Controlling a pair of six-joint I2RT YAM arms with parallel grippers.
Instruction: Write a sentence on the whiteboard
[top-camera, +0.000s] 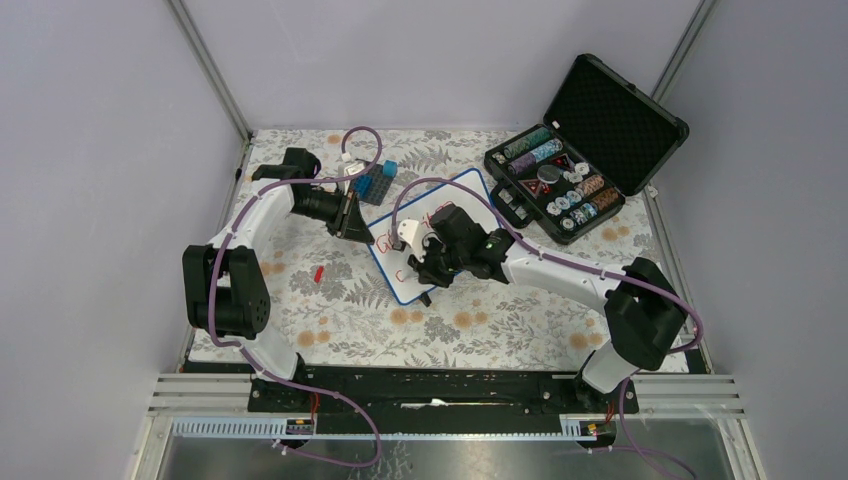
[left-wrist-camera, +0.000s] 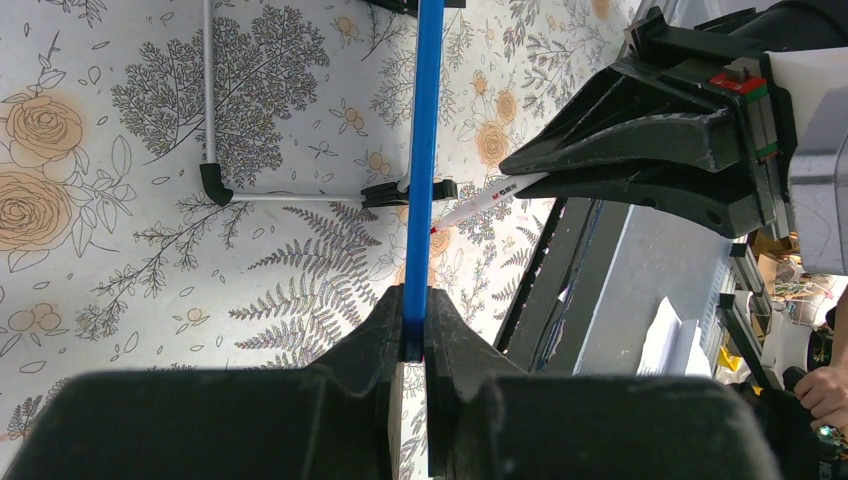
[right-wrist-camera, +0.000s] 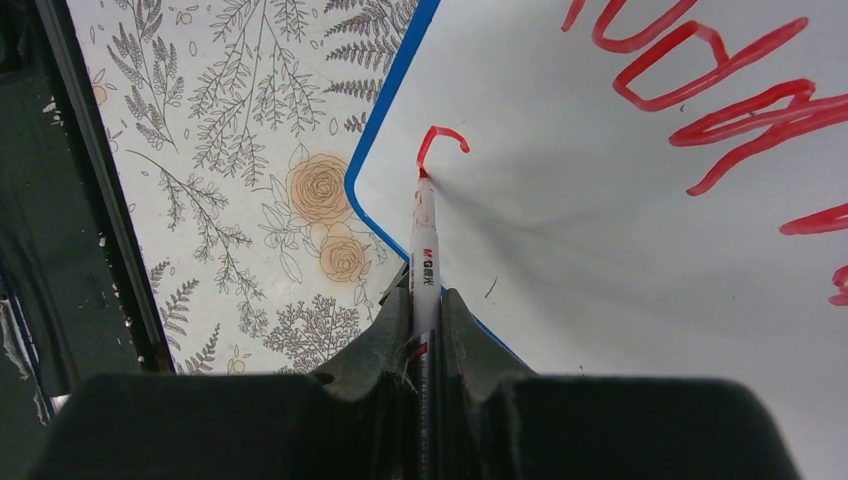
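The whiteboard (top-camera: 392, 262), white with a blue rim, lies at an angle in the middle of the table. My left gripper (top-camera: 352, 215) is shut on its blue rim (left-wrist-camera: 424, 150), seen edge-on in the left wrist view, where the jaws (left-wrist-camera: 414, 340) pinch it. My right gripper (top-camera: 430, 268) is shut on a white marker (right-wrist-camera: 425, 250). The marker's red tip touches the board (right-wrist-camera: 600, 260) near a rounded corner, at the end of a small red hook stroke (right-wrist-camera: 440, 140). Red letters of the sentence (right-wrist-camera: 700, 90) fill the upper right of the right wrist view.
An open black case (top-camera: 585, 150) with rows of chips stands at the back right. A blue brick block (top-camera: 375, 183) sits behind the left gripper. A small red piece (top-camera: 318, 272) lies on the floral cloth to the left. The board's wire stand (left-wrist-camera: 215, 185) rests on the cloth.
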